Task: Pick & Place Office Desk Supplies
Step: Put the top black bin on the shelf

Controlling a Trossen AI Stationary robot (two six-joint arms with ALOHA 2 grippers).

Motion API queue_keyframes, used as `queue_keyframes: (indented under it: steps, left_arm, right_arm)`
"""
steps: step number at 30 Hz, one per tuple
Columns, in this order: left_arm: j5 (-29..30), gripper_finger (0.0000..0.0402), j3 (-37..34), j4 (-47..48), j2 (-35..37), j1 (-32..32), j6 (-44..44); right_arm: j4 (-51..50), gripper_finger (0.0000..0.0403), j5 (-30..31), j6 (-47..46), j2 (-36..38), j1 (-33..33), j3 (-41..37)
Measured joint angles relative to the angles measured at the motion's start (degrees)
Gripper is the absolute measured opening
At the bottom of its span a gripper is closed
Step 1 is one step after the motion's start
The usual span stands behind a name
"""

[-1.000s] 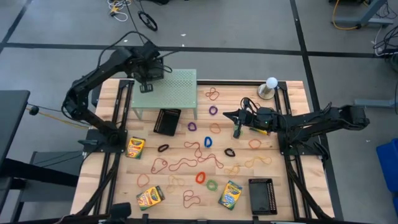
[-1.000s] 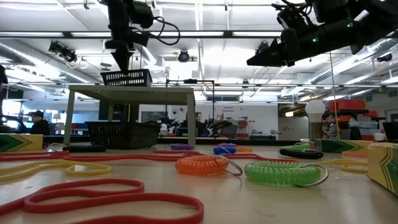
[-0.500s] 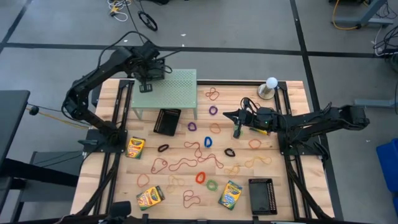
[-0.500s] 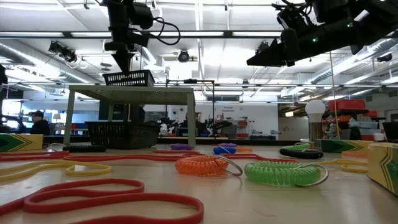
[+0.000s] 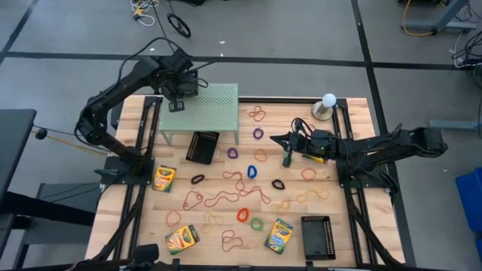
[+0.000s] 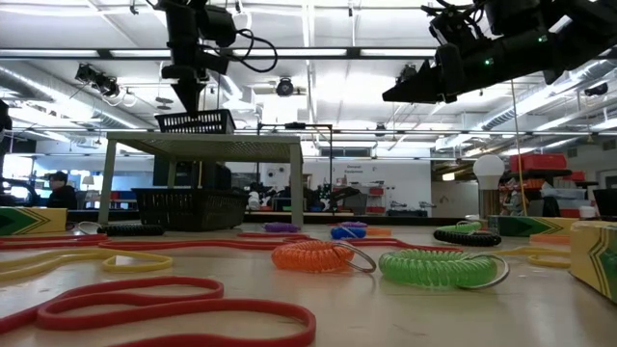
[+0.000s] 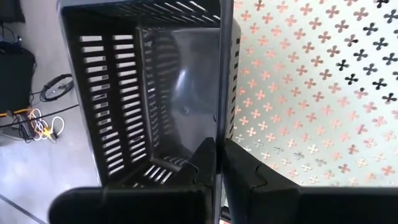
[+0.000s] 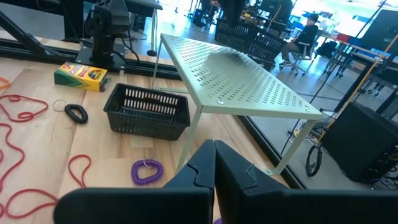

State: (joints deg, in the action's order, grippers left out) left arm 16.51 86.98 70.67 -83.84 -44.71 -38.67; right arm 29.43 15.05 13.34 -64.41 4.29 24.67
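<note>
Trays first: I count three black mesh trays. One [image 7: 155,93] is pinched by its wall between the fingers [image 7: 245,177] of my left gripper [image 5: 176,104], sitting at the far left corner of the pale green shelf [image 5: 215,105]; in the low view it rests on the shelf top [image 6: 197,121]. A second tray [image 5: 202,147] stands on the table [image 5: 354,113] just in front of the shelf, and the third [image 5: 317,236] lies near the front right edge.

Crayon boxes number four: one [image 5: 163,178] at the left edge, one [image 5: 181,238] at the front left, one [image 5: 279,235] just beside the third tray, one partly hidden under my right arm.

Rubber bands [image 5: 226,197] and coiled wristbands lie scattered across the middle in red, orange, purple, blue, green and black; they overlap too much for a firm count.

My right gripper [image 5: 287,159] hangs above the bands right of centre, fingers [image 8: 233,171] pressed together on nothing. A white ball on its stand [image 5: 327,104] sits at the far right corner.
</note>
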Motion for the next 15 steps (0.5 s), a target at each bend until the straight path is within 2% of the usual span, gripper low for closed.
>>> queue_keyframes:
  steps: [15]
  left_arm:
    - [-0.07, 0.0024, 0.02, 1.77, -1.80, 1.64, 1.29]
  right_arm:
    - [0.01, 0.0005, 0.00, 0.00, -0.01, 0.00, 0.00]
